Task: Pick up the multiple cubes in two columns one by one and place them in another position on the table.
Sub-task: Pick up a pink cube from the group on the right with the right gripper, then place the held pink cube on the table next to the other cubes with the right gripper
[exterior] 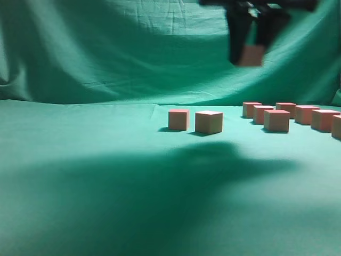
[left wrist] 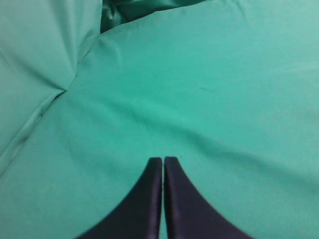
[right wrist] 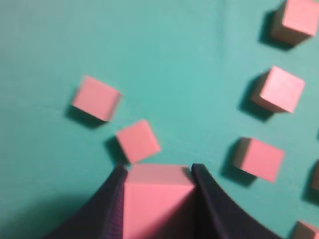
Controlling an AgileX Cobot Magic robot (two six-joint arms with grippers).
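My right gripper [exterior: 250, 53] is shut on a pink cube [exterior: 251, 55] and holds it high above the green table [exterior: 106, 176]. In the right wrist view the held cube [right wrist: 157, 199] sits between the black jaws [right wrist: 158, 172]. Two cubes [exterior: 178, 119] [exterior: 208, 122] stand apart at the table's middle; they show below the jaws [right wrist: 95, 98] [right wrist: 138, 141]. Several more cubes [exterior: 276, 120] stand in two columns at the right [right wrist: 277, 89]. My left gripper [left wrist: 163, 160] is shut and empty over bare green cloth.
A wrinkled green cloth backdrop [exterior: 106, 48] hangs behind the table. A wide arm shadow [exterior: 160, 176] lies across the table's front. The rightmost cube [exterior: 337, 127] is cut by the frame edge.
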